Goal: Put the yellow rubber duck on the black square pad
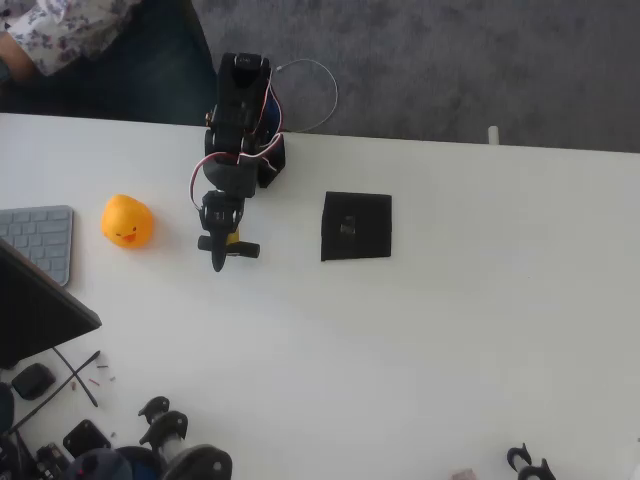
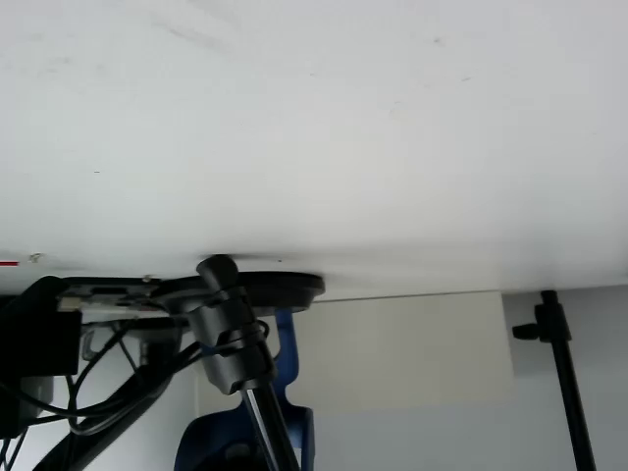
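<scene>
In the overhead view the yellow rubber duck (image 1: 127,221) sits on the white table (image 1: 450,330) at the left, its orange beak facing the bottom of the picture. The black square pad (image 1: 356,227) lies flat to the right, with a small greyish mark at its centre. My black arm reaches down from the table's top edge between the two. Its gripper (image 1: 219,262) points toward the bottom of the picture and ends in a black crosswise bar with a small yellow object at it. It is about a duck's width right of the duck and well left of the pad.
A grey keyboard (image 1: 40,240) and a dark screen edge (image 1: 45,315) lie left of the duck. Black clutter (image 1: 150,440) sits at the bottom left. A person's patterned sleeve (image 1: 60,35) is at the top left. The wrist view has white table (image 2: 314,128) and dark clamps (image 2: 231,334) at its edge.
</scene>
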